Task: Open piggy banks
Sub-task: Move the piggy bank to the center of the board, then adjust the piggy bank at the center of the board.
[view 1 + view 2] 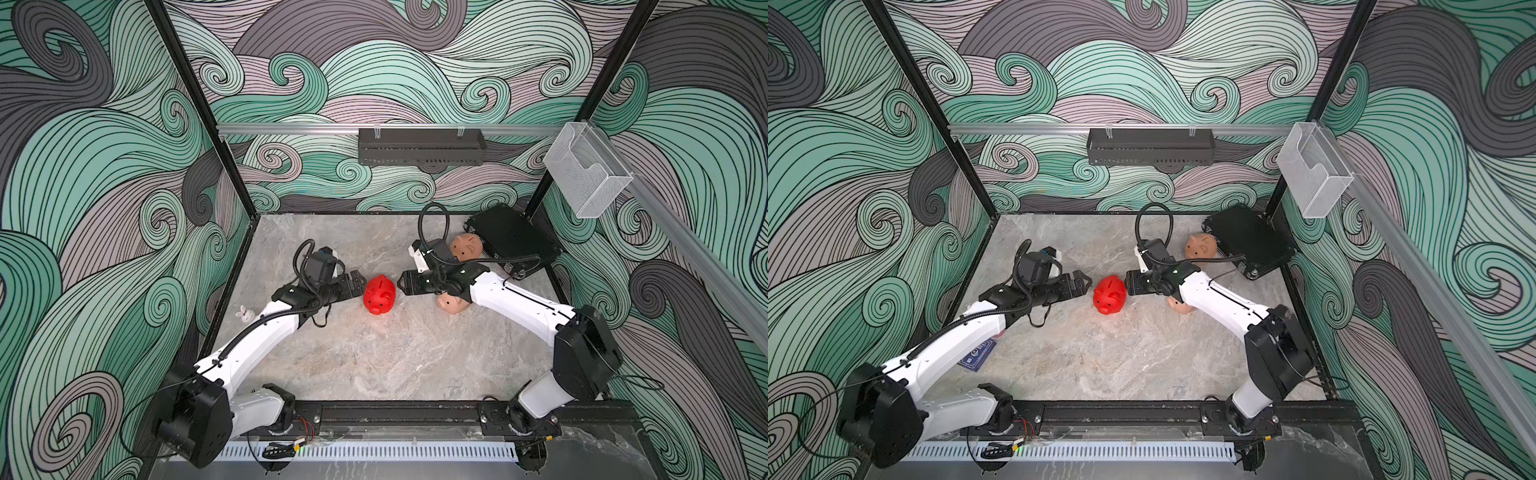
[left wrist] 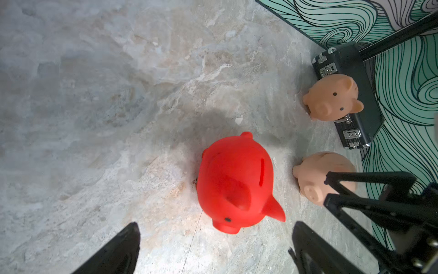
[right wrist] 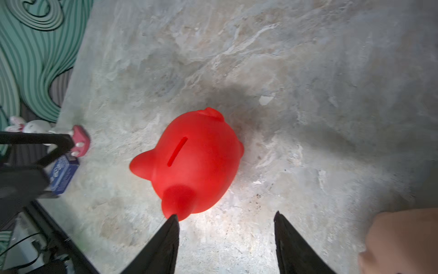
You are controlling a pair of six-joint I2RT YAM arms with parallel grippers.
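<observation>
The red piggy bank (image 1: 379,294) (image 1: 1110,294) stands upright mid-table, coin slot up, between my two grippers. My left gripper (image 1: 358,284) (image 2: 214,227) is open just to the pig's left, and the red pig (image 2: 234,185) lies just beyond its spread fingers. My right gripper (image 1: 401,284) (image 3: 225,214) is open on the pig's right; one fingertip (image 3: 174,219) sits at an ear of the red pig (image 3: 196,163). A peach piggy bank (image 1: 466,246) (image 2: 331,99) stands by the black case. Another peach piggy bank (image 1: 451,302) (image 2: 315,175) lies partly under my right arm.
A flat black case (image 1: 511,241) (image 2: 348,64) lies in the back right corner. A small white rabbit toy (image 1: 245,313) (image 3: 35,125) and a blue box (image 1: 978,353) (image 3: 64,173) sit by the left wall. Patterned walls enclose the table.
</observation>
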